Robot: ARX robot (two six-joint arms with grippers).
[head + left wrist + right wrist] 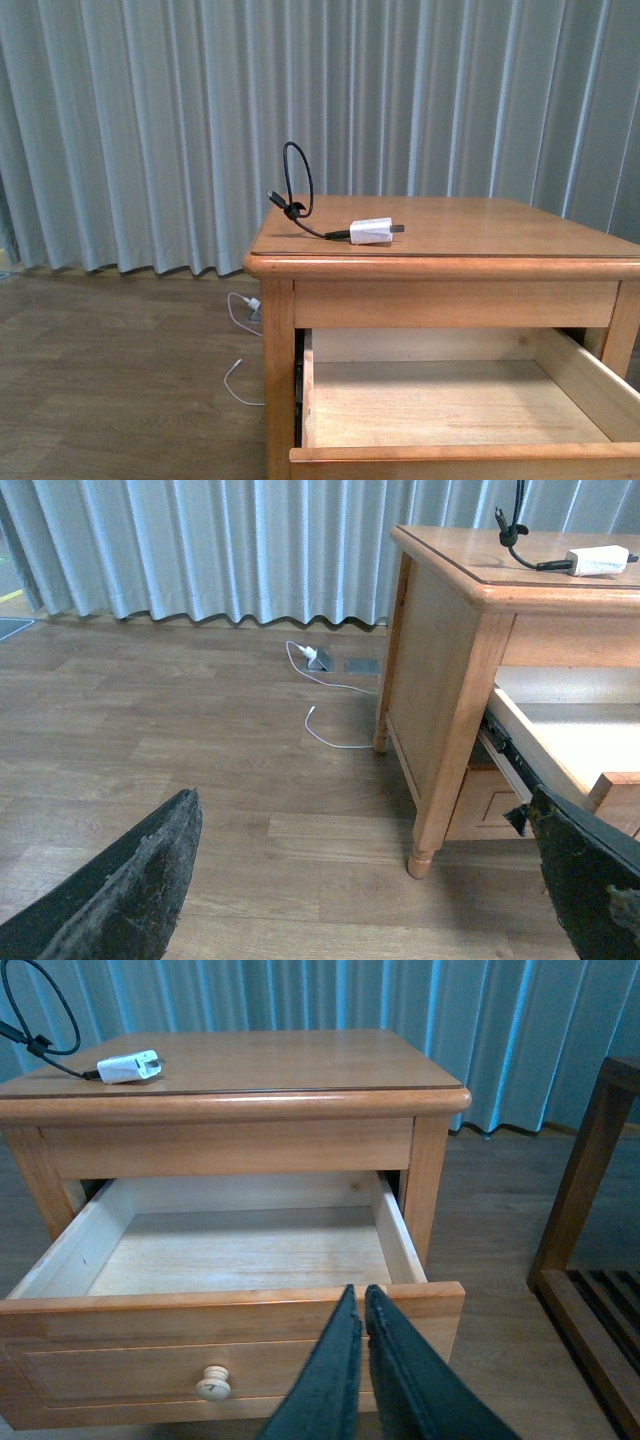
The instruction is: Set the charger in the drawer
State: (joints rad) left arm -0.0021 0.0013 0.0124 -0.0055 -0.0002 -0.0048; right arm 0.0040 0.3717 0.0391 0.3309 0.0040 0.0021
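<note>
**Charger on the worktop, drawer pulled out**

Nearest to us, the right gripper (361, 1292) hangs just in front of the honey-brown wooden drawer (230, 1355). Its dark fingers are narrowed until they nearly touch, above and beside the drawer's round pale knob (213, 1384). The left gripper (362, 800) sits off to the left of the drawer, low over the wood-plank floor (180, 730), with its fingers spread wide.

The drawer stands pulled well out, and we see its pale wood interior lit from above. Above the drawer, on the glossy wooden worktop (480, 225), lies the small white rectangular charger (370, 231). It sits near the front left corner, and its thin black cable (297, 185) rises in an upright loop.

Left of the drawer and further back, a thin white cable (240, 310) trails on the floor. A pleated grey-blue curtain (150, 120) hangs behind it.
</note>
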